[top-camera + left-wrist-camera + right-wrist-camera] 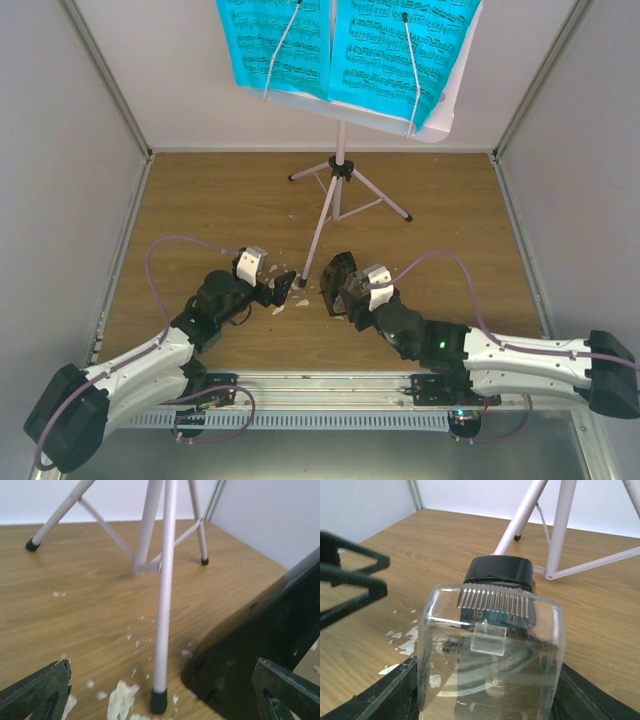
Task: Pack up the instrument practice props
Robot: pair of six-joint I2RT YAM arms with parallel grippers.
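Closest to our right wrist lens sat the metronome (492, 645), its clear cover filling the gap of the right gripper (490, 697). Both fingers (395, 690) pressed against the cover's sides, so the jaws were pinching it. Its black top pointed away, toward the tripod. We could not tell whether its base touched the table (220, 200).

From above, we saw it just right of the near tripod leg (318, 235), at the middle of the wooden surface.

Our left gripper (162, 687) stood spread wide and held nothing. One finger showed at each lower corner of the left wrist view, and the leg's black rubber foot (159, 701) lay between them, touching neither. White scraps (120, 700) were strewn on the wood around that foot.

Farther back, the pale pink music stand (340, 150) stood upright on its three legs. Two bright blue sheets (390, 50) of printed music rested side by side on its desk, each under a thin wire arm.
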